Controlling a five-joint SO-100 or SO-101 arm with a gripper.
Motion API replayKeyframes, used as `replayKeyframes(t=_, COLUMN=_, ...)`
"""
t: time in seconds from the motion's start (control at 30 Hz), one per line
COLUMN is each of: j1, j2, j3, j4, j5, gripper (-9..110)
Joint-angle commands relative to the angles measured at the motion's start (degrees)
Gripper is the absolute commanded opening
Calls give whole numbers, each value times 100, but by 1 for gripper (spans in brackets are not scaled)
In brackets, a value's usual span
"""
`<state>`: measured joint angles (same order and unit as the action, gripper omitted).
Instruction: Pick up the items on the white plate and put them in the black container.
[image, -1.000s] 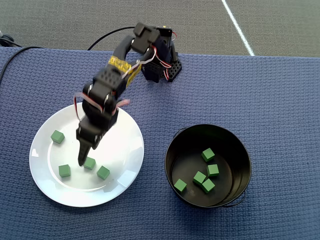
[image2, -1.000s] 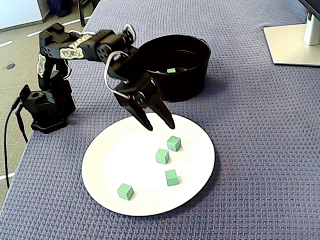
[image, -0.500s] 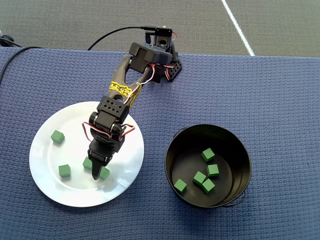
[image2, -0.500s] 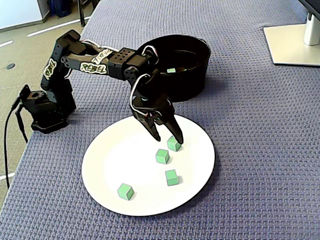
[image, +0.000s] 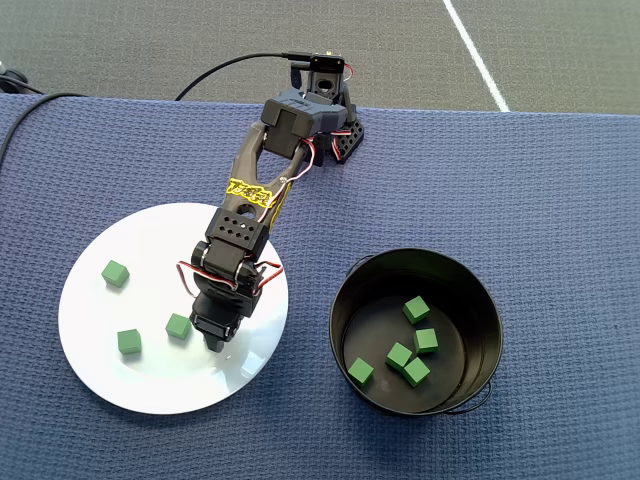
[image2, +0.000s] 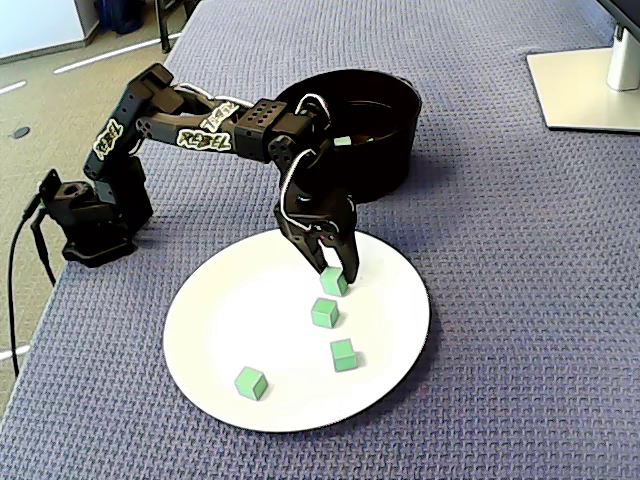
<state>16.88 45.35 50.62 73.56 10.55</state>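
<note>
The green cube (image2: 334, 282) I am after sits on the white plate (image2: 230, 300), on the side nearest the black container (image2: 385, 150), and my pincer (image2: 336, 276) is down over it with one finger on each side, drawn in narrow so that the fingers appear to touch its faces; the cube rests on the plate surface. From overhead my pincer (image: 214, 339) covers this cube entirely, so only the fixed view shows it. Three more green cubes lie loose on the plate: one (image2: 324, 312) just beside the pinched cube toward the plate's middle, another (image2: 343, 354) near the plate's front rim, and a fourth (image2: 251, 382) well apart from the rest, close to the rim farthest from the container. In the overhead view the container (image: 350, 300) stands just beside the plate (image: 100, 370) on its right without touching it, and five green cubes (image: 416, 309) lie on its shiny floor. My arm (image: 255, 190) reaches out over the plate from its base (image: 330, 125) beyond the plate's far side, all on a blue woven cloth (image: 560, 200).
</note>
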Motion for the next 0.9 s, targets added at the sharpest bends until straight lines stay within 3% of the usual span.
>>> replayKeyframes(t=0.0, j1=97, j2=176, j3=-360, j4=202, j5=62, gripper=0)
replayKeyframes(t=0.3, j1=-176, j2=1143, j3=-1819, j4=1494, j5=-299, gripper=0)
replayKeyframes(t=0.53, j1=-2320, j2=2039, j3=-4887, j4=2505, j5=-1951, gripper=0)
replayKeyframes(t=0.7, j1=-3621, j2=2637, j3=-3463, j4=1916, j5=-2742, gripper=0)
replayKeyframes(t=0.87, j1=-4324, j2=2839, j3=-1819, j4=1477, j5=-2751, gripper=0)
